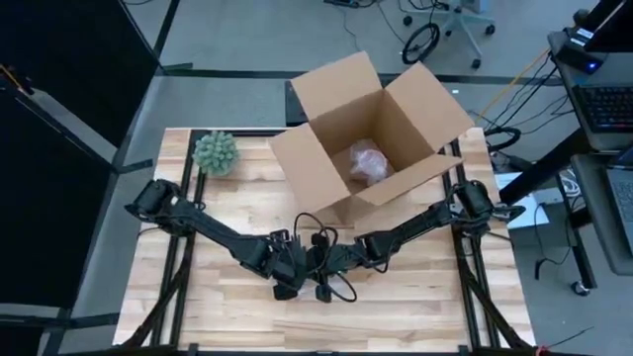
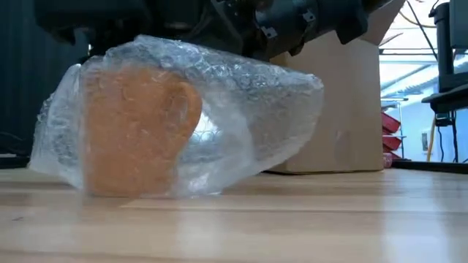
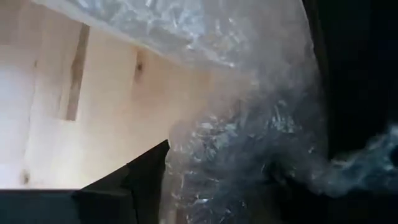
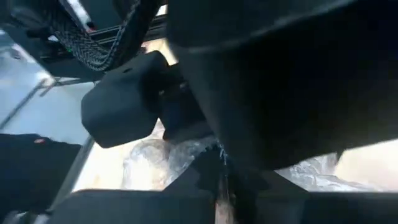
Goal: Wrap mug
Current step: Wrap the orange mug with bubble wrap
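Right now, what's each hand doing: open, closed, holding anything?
Left hand: over the bubble wrap around the mug; grip cannot be told.
Right hand: at the same bundle; cannot be told.

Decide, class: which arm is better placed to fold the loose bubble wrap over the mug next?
Probably the left. Its wrist view shows bubble wrap right beside its finger, while the right wrist view is mostly blocked. Both grippers meet over the orange mug.

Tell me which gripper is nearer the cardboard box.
Right. The right gripper sits just below the cardboard box front edge near table centre; the left gripper is beside it, slightly farther away.
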### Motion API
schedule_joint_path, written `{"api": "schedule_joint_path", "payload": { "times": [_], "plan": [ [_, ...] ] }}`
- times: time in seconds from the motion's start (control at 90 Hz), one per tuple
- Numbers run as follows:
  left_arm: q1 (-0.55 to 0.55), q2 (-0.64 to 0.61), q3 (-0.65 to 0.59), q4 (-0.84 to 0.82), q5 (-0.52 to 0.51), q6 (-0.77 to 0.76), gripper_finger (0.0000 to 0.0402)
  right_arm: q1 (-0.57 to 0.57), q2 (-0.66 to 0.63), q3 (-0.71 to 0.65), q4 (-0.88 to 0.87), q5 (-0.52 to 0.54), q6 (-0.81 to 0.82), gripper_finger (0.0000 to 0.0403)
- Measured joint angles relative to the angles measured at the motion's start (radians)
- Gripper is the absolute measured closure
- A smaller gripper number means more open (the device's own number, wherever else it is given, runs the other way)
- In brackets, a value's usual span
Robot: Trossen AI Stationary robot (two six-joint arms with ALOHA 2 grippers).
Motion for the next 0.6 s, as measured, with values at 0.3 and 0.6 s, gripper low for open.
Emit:
{"api": "schedule_joint_path", "payload": {
  "times": [0.3, 0.6],
  "plan": [
    [-0.007, -0.002, -0.002, 0.045, -0.009, 0.006, 0.0173, 0.004, -0.099, -0.006, -0.140, -0.022, -0.113, 0.0331],
    [-0.019, -0.002, -0.004, 0.041, -0.003, 0.017, 0.0173, 0.035, -0.223, -0.005, -0.422, -0.006, -0.196, 0.0220]
  ]
}}
